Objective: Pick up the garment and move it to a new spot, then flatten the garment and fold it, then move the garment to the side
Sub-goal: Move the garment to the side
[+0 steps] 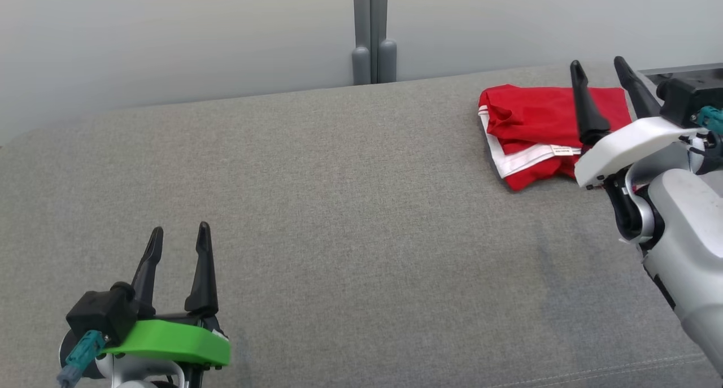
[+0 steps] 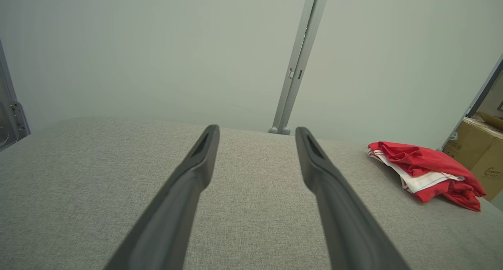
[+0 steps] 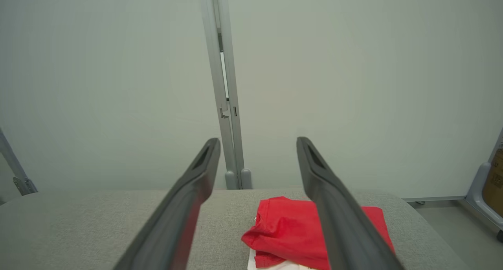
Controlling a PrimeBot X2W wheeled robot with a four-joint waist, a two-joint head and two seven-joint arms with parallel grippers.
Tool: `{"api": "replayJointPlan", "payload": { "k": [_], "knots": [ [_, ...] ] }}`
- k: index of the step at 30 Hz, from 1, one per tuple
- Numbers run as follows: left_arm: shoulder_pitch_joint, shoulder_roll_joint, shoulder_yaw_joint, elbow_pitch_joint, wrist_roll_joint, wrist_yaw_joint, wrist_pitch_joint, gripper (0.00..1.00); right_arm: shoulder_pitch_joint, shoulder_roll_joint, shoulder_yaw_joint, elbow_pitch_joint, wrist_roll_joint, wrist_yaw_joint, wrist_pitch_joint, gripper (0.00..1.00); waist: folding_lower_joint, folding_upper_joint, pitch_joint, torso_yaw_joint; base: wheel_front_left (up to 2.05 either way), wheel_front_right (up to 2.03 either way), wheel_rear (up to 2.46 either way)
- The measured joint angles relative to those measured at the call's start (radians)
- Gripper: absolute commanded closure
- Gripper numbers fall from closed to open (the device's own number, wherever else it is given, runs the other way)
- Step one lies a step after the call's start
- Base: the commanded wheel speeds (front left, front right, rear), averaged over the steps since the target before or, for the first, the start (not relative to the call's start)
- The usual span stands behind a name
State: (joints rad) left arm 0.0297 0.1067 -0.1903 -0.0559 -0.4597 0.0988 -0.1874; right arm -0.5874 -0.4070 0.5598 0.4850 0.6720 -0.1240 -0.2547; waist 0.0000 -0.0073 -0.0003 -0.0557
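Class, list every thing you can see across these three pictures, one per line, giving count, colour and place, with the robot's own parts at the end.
garment: one, red with white trim, folded at the far right of the padded surface
padded surface: one, grey fabric, across the foreground
wall: one, pale, behind the surface
post: one, grey, upright against the wall
cardboard box: at least one, brown, beyond the surface's right end
left claw: one, dark fingers on green mount, open, near left, empty
right claw: one, dark fingers on white mount, open, over the garment, not gripping it
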Motion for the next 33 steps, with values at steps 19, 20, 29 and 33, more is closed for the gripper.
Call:
{"api": "replayJointPlan", "payload": {
  "k": [19,20,29,33],
  "knots": [
    [0.106,-0.021,0.031,-0.006,0.043,0.017,-0.025,0.00,0.371,0.171,-0.140,-0.190,-0.160,-0.002,0.000,0.00,0.0000,0.0000,-0.043,-0.003,0.00,0.00,0.00],
    [0.111,-0.021,0.031,-0.006,0.043,0.017,-0.025,0.00,0.386,0.175,-0.147,-0.192,-0.174,-0.002,0.000,0.00,0.0000,0.0000,-0.044,-0.002,0.00,0.00,0.00],
    [0.133,-0.024,0.040,0.008,0.052,0.017,-0.029,0.00,0.499,0.226,-0.196,-0.243,-0.262,-0.002,0.000,0.00,0.0000,0.0000,-0.054,0.006,0.00,0.00,0.00],
    [0.146,-0.025,0.040,0.019,0.052,0.019,-0.024,0.00,0.529,0.246,-0.206,-0.271,-0.299,-0.002,0.000,0.00,0.0000,0.0000,-0.058,0.008,0.00,0.00,0.00]
  ]
}}
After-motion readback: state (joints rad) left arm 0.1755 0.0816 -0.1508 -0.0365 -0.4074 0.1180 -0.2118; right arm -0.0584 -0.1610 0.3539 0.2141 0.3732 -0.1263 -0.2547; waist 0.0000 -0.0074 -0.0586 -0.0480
